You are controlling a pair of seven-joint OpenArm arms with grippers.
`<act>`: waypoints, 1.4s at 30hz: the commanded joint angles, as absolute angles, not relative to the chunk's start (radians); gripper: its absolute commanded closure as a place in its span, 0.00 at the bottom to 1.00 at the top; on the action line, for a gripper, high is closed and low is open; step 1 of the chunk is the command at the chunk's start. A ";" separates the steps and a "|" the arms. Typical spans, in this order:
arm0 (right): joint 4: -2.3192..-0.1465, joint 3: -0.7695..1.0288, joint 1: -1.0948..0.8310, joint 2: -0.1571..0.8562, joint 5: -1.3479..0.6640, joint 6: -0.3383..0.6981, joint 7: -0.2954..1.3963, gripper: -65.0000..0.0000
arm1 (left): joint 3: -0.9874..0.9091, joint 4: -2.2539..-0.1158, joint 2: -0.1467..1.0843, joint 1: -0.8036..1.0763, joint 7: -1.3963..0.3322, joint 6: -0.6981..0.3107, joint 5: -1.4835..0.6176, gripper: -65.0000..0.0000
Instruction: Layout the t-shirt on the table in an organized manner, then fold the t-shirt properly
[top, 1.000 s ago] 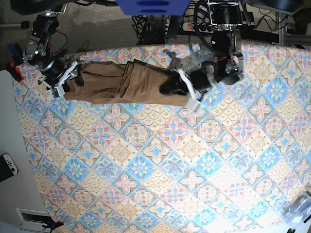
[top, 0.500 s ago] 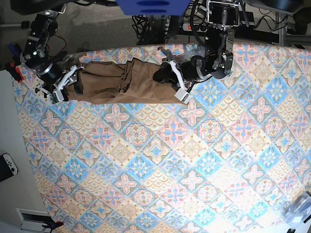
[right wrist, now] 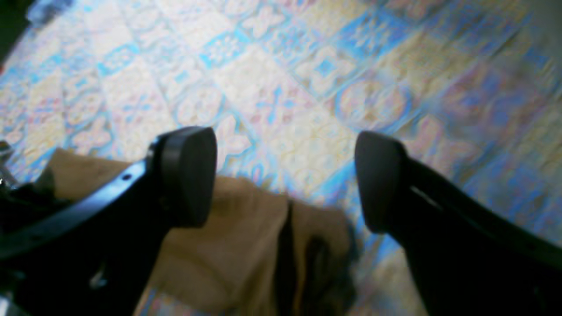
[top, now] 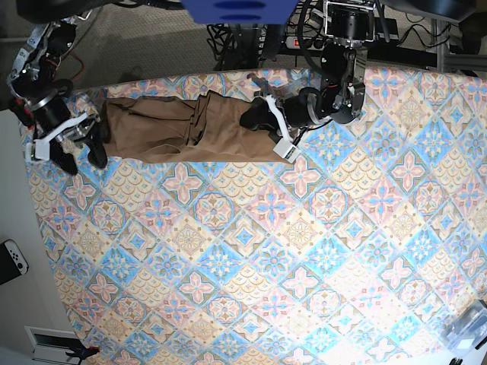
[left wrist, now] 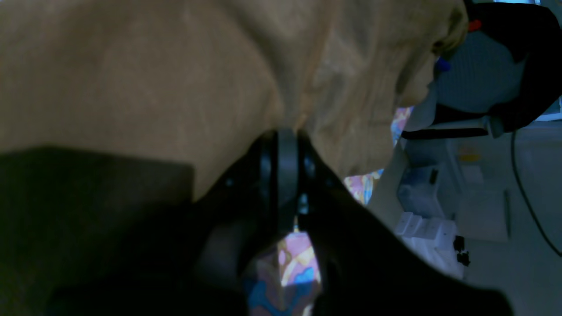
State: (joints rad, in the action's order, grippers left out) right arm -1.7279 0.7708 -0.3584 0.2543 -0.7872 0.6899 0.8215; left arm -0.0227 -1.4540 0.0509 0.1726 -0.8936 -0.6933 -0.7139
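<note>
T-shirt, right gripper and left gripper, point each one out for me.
t-shirt (top: pixel 167 129), base view, middle of the brown fabric.
right gripper (right wrist: pixel 285 175), right wrist view, between its open fingertips.
left gripper (left wrist: pixel 287 140), left wrist view, fingertips pinching fabric.

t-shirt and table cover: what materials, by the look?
T-shirt: soft matte brown fabric, likely cotton knit; it creases and bunches. Table cover: looks like printed cloth with blue, pink and cream tile patterns, low sheen; vinyl can't be ruled out.

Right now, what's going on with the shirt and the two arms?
The brown t-shirt lies bunched in a long strip along the far edge of the table. The left gripper is shut on its one end. The right gripper is open at the other end, its fingers spread above the cloth, holding nothing.
</note>
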 commanded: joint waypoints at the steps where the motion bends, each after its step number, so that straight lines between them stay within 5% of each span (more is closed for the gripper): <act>1: -1.712 0.777 -0.366 0.268 -0.806 0.694 0.809 0.27 | -0.024 -1.468 0.054 0.162 -0.881 -0.698 -0.725 1.00; 18: -1.353 0.774 -0.363 0.268 -0.806 0.698 0.809 0.27 | -0.025 -1.468 0.054 0.160 -0.881 -0.698 -0.727 1.00; 35: -1.353 0.486 -0.363 0.268 -0.806 0.698 0.808 0.27 | -0.027 -1.468 0.054 0.162 -0.881 -0.698 -0.731 1.00; 38: -1.353 0.486 -0.363 0.268 -0.806 0.698 0.808 0.43 | -0.027 -1.468 0.054 0.162 -0.881 -0.698 -0.727 1.00; 42: -1.351 0.486 -0.363 0.268 -0.806 0.698 0.811 0.90 | -0.027 -1.468 0.054 0.162 -0.881 -0.698 -0.731 1.00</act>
State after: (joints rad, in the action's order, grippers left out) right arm -1.3453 0.4866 -0.3580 0.2577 -0.8219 0.6956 0.7876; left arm -0.0227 -1.4540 0.0536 0.1722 -0.8936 -0.6933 -0.7151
